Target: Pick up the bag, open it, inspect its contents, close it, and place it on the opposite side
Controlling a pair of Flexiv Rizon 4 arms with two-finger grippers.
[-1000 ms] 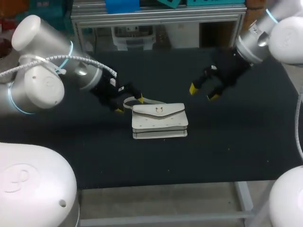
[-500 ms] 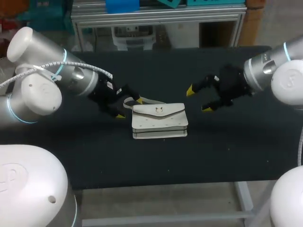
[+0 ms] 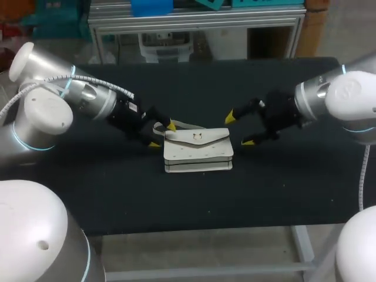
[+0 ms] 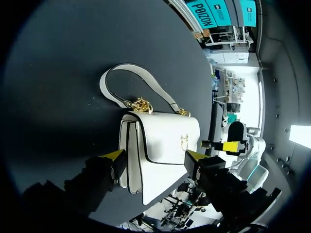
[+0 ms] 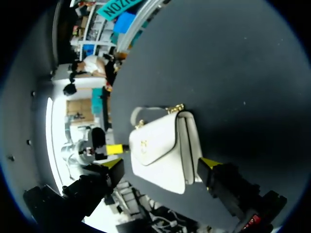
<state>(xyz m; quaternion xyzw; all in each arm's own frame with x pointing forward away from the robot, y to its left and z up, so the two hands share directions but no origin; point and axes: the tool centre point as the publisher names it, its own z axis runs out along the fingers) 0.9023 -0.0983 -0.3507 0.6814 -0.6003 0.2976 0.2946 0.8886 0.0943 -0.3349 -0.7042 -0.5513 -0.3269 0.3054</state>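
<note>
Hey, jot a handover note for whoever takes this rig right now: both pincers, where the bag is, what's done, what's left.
Left pincer: open, close at the near end of the white bag, not closed on it.
Right pincer: open, close at the bag's other end, holding nothing.
Bag: lies flat in the middle of the table, flap closed, strap loose on the table by the left pincer.
Done: nothing beyond both pincers flanking the bag; it is not yet lifted.
Left: grasp and lift, open, inspect the contents, close, set it down on the opposite side.
</note>
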